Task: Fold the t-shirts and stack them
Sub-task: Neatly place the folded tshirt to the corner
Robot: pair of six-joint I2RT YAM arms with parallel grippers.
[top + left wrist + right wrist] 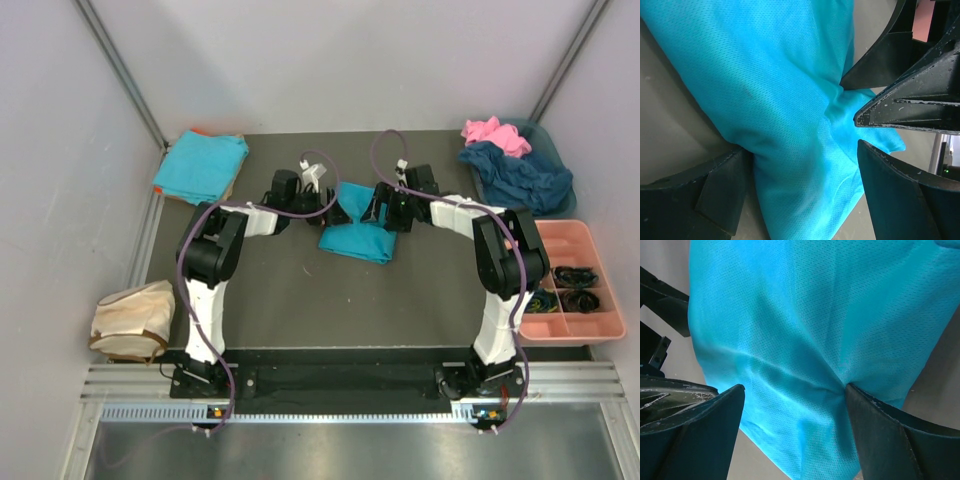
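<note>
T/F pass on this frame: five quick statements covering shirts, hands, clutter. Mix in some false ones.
1. The left hand and right hand are both at the turquoise shirt mid-table. True.
2. A folded turquoise shirt lies at the far left corner. True.
3. The pink shirt is folded on that far-left pile. False: the pink shirt lies crumpled on the navy shirt at the teal bin, far right.
4. The left hand is shut and clear of any cloth. False: its jaws stand wide with turquoise cloth between them.
5. The beige bag sits at the far right. False: the beige bag is near left.
</note>
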